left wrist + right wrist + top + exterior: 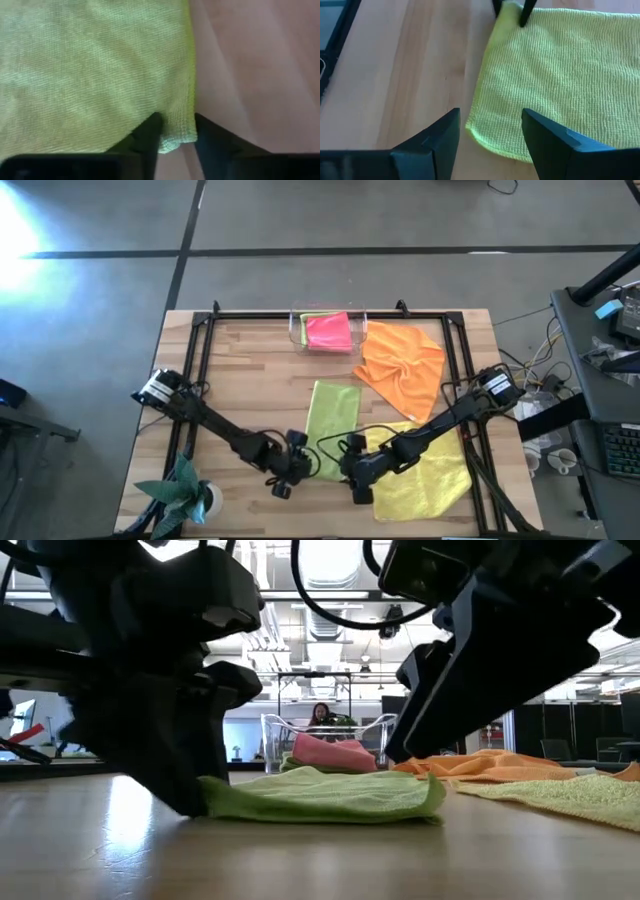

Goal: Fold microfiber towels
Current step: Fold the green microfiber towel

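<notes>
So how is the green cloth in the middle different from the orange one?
The green cloth lies flat as a neat long rectangle; the orange cloth is spread loose and wrinkled. Both grippers, left and right, are at the green cloth's near end; nothing touches the orange cloth. Both rest on the wooden table.

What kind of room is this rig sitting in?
Probably an open lab or industrial workspace: bare concrete floor around the wooden table, exposed ceiling ducts, and a cluttered desk with a keyboard alongside.

Clear tray [296, 330], plant [185, 488], person [321, 716]
</notes>
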Robot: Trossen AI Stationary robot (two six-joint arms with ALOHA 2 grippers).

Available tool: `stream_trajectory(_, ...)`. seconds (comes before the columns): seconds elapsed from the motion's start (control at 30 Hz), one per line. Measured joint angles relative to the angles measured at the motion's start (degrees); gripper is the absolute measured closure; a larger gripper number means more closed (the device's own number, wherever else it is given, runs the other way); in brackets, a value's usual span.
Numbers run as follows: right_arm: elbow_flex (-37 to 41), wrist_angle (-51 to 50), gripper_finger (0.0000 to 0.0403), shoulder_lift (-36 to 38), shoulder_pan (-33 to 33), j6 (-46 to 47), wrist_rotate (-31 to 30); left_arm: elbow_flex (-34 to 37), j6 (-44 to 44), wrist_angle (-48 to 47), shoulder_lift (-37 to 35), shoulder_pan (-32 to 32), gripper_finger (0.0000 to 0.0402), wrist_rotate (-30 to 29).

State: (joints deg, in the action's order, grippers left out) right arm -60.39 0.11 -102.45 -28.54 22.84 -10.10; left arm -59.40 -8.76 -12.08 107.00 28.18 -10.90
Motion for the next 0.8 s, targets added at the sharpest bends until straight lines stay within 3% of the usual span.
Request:
stream_trajectory(0.17, -0.3, -0.31, 0.02, 0.0, -0.61, -0.76, 2.97, -0.17, -1.93, -0.39, 0.03, -0.23, 0.0392, -0.94)
stream_trajectory(0.5, -0.3, 0.08, 0.02, -0.13, -2.22, -0.98, -0.28, 0.05, -11.54, 1.05, -2.34, -0.46, 0.0399, 4.9)
stream_trajectory(0.8, -2.0, 4.75, 0.02, -4.65, -3.28, -0.93, -0.42, 0.02, -14.8, 2.01, -5.62, -0.48, 0.04, 6.06)
